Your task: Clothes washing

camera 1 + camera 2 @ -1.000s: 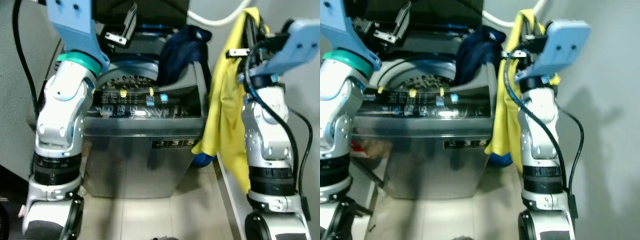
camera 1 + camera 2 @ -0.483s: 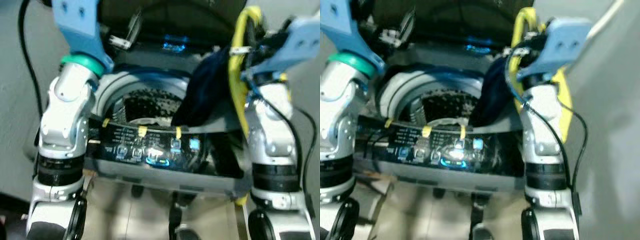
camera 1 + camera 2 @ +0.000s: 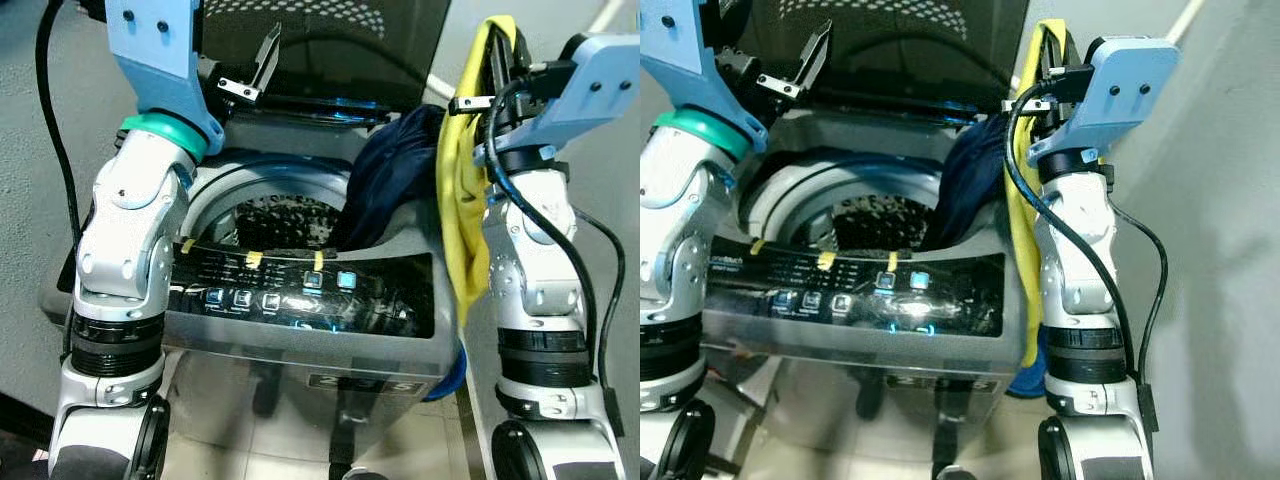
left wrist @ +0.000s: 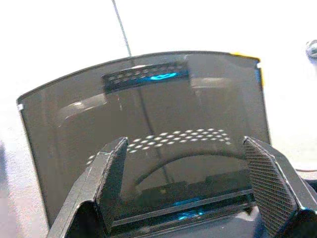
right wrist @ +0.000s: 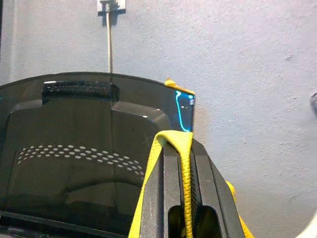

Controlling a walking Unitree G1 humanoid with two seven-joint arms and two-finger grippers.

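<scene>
1. While our right gripper (image 5: 181, 188) sits raised at two o'clock, its fingers pinch the yellow cloth (image 3: 458, 215), which hangs beside the washing machine (image 3: 300, 310).
2. Our left gripper (image 4: 190, 186) is spread wide, holding nothing, before the raised lid (image 4: 143, 124) at eleven o'clock.
3. We see a navy garment (image 3: 385, 180) draped over the drum's rim at one o'clock.

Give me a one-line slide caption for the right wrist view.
Right gripper shut on a yellow cloth, raised before the washing machine's open dark lid.
</scene>
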